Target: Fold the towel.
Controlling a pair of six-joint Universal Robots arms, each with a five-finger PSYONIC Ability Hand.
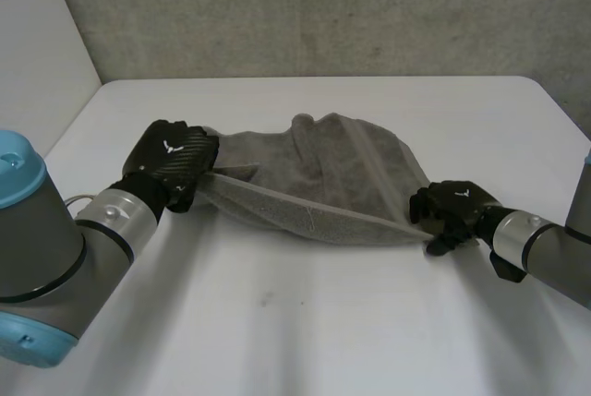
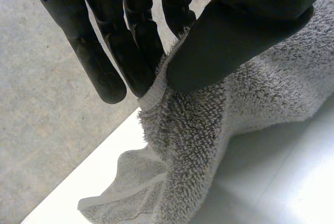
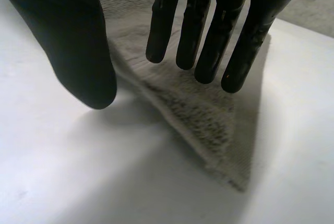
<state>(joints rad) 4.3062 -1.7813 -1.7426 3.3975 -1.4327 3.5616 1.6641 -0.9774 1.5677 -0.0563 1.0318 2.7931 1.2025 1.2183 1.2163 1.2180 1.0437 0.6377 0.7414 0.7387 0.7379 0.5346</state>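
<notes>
Arm on the left (image 1: 55, 248) enters the head view from 8 o'clock and reaches in toward the middle of the white table (image 1: 305, 331). I read its hand, the left hand (image 1: 171, 163), at the 9 o'clock end of the towel (image 1: 314, 174).

1. Left hand, own wrist view: the thumb (image 2: 235, 31) presses the towel's hem against the straight fingers (image 2: 130, 51), so this hand is grasping the towel (image 2: 209, 125) in a pinch at its corner. The cloth hangs from the pinch down to the table (a loose flap lies below it on the surface).

2. Towel, head view: grey terry, bunched at the centre of the table, with its far side heaped in folds toward 12 o'clock. Its near edge forms a straight raised ridge running from the left hand at 9 o'clock to the right hand (image 1: 452, 210) at about 4 o'clock.

3. Right hand, own wrist view: the fingers (image 3: 201, 41) are straight and lie over the towel (image 3: 209, 114) near its corner, and the thumb (image 3: 78, 46) stands apart from the cloth. I read this hand as released (I cannot tell whether the fingertips touch the cloth). The corner tip lies on the table just past the fingertips.

4. Right arm (image 1: 545, 253) comes in from 4 o'clock.
</notes>
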